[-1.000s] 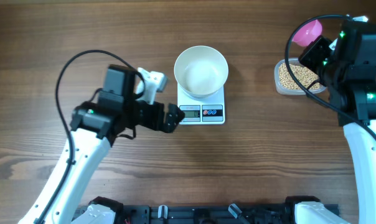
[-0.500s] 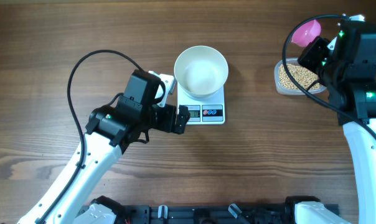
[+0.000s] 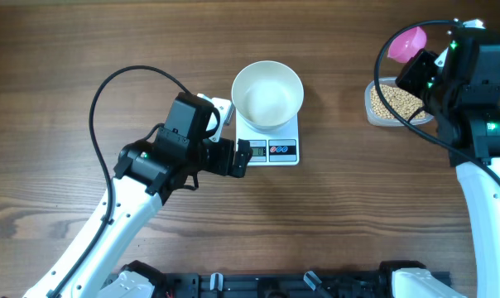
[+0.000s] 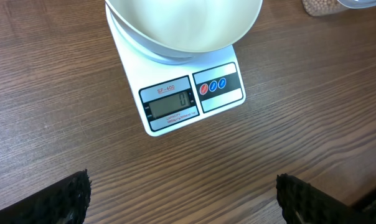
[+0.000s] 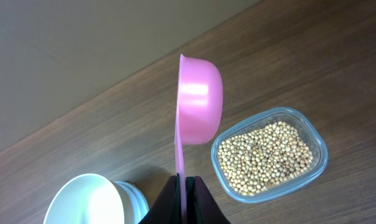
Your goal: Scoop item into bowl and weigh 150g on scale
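An empty white bowl point(image 3: 267, 95) point(image 4: 185, 25) point(image 5: 85, 200) stands on the small white scale point(image 3: 276, 149) point(image 4: 194, 93) at the table's middle. Just left of the scale's display, my left gripper point(image 3: 237, 157) point(image 4: 182, 205) is open with nothing between its fingers. Tan beans point(image 3: 396, 103) point(image 5: 266, 155) fill a clear plastic tub point(image 3: 374, 110) point(image 5: 319, 146) at the right. My right gripper point(image 3: 421, 68) point(image 5: 183, 186) is shut on the handle of a pink scoop point(image 3: 407, 43) point(image 5: 199, 102), held in the air above and behind the tub, with no beans seen in it.
Dark wooden table point(image 3: 109, 41) all round. The left arm's black cable point(image 3: 109, 91) loops over the left half. The right arm's body point(image 3: 473, 91) stands over the right edge, beside the tub.
In the first half second the left arm swung right and brought its open gripper up to the scale's left front edge. Since then nothing has moved. The right arm holds the scoop still.
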{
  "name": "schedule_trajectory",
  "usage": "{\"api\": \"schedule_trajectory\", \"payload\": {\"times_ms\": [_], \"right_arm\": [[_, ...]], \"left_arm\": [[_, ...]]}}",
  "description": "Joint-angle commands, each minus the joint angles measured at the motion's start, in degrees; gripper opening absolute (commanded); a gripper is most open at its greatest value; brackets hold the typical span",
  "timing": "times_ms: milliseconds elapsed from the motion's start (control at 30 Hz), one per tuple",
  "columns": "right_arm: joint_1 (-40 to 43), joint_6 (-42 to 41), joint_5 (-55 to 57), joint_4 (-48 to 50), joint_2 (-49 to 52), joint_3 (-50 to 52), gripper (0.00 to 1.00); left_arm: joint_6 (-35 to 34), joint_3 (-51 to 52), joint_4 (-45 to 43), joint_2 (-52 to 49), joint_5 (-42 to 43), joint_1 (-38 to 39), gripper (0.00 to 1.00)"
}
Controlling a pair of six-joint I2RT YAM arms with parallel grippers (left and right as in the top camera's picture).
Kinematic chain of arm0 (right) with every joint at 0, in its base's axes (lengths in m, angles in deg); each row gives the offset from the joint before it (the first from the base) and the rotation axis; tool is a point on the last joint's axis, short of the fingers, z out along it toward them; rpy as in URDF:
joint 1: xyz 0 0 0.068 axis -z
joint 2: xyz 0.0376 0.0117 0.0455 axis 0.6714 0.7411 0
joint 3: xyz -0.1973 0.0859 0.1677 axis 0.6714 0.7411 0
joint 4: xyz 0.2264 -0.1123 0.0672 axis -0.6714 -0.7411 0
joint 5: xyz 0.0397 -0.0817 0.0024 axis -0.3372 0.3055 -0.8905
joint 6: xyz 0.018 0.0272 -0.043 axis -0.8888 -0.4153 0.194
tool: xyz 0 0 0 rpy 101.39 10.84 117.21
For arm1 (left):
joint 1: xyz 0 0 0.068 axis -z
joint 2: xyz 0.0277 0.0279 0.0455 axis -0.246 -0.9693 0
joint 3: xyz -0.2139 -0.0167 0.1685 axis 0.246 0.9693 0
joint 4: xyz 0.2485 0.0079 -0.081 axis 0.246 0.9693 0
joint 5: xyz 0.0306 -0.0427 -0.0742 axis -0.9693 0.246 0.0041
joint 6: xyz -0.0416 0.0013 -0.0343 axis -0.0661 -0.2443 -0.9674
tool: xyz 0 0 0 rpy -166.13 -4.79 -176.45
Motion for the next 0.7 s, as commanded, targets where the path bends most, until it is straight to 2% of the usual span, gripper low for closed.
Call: {"api": "schedule_trajectory", "payload": {"times_ms": [0,667], "right_arm": [[0.13,1.22,-0.52,-0.07,0.11,-0.87,0.04],[0.13,1.16,-0.52,-0.09,0.11,-0.87,0.04]], "left_arm": [[0.9,-0.07,-0.35,0.52,0.31,0.17,1.0],[0.92,-0.07,-1.01,0.52,0.31,0.17,1.0]]}}
